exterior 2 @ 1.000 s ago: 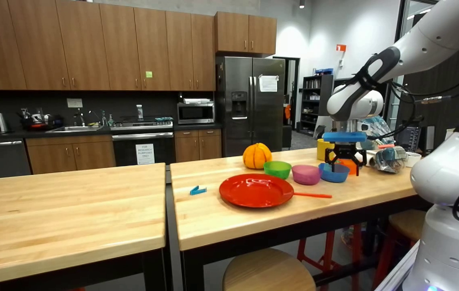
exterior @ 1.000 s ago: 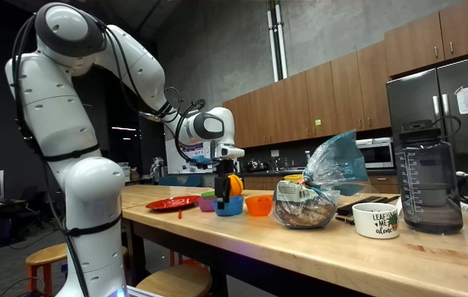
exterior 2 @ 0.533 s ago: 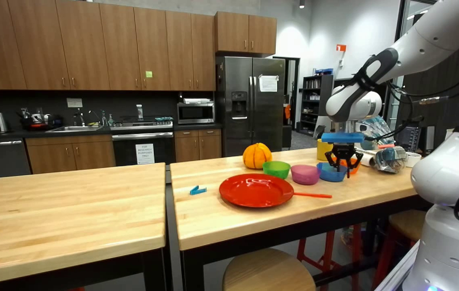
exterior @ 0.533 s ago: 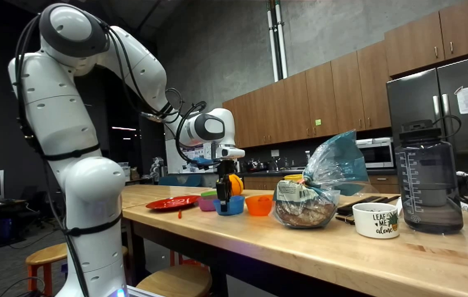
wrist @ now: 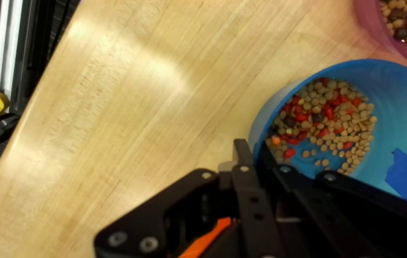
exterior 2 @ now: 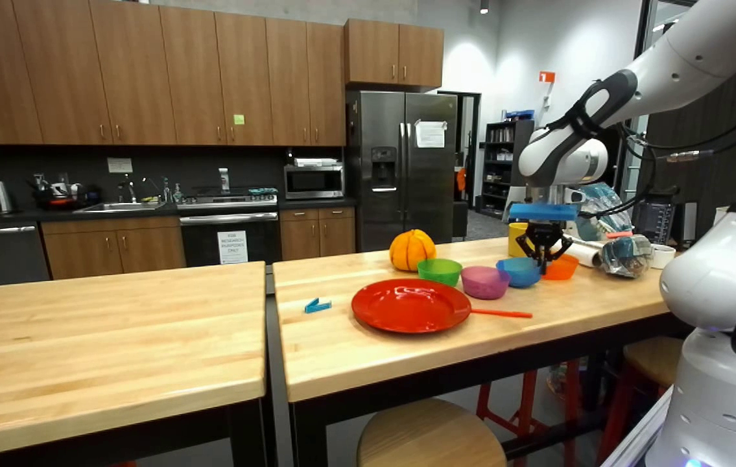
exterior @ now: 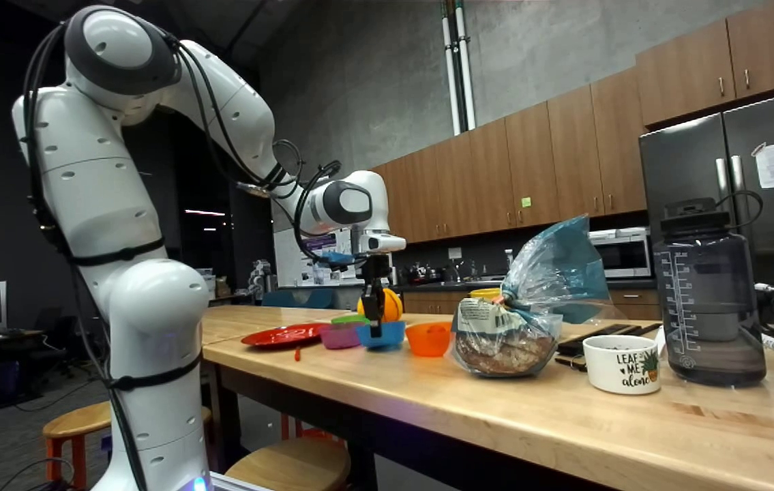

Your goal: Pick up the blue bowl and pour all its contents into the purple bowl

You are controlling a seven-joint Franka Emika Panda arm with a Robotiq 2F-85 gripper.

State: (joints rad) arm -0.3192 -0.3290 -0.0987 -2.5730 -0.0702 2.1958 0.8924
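Observation:
The blue bowl point(wrist: 397, 96) holds tan lentils mixed with red and dark bits, and a piece of blue tape sticks to its inner wall. My gripper point(wrist: 254, 148) is shut on its near rim, one finger inside and one outside. In both exterior views the gripper point(exterior 2: 542, 269) points down at the side of the blue bowl point(exterior 2: 519, 272); whether the bowl is off the table I cannot tell. Right beside it stands the purple bowl point(exterior 2: 484, 283), which in the wrist view, at the top right corner, shows lentils and dark beans inside the purple bowl point(wrist: 372, 32).
A green bowl point(exterior 2: 440, 272) and a red plate point(exterior 2: 410, 305) lie past the purple bowl. On the opposite side are an orange bowl point(exterior: 427, 339) and a bagged loaf point(exterior: 506, 344). An orange pumpkin point(exterior 2: 412, 250) sits farther back.
The gripper has closed from wide open onto the blue bowl's rim. The blue bowl has shifted slightly toward the purple bowl; the purple and green bowls have moved a little the same way.

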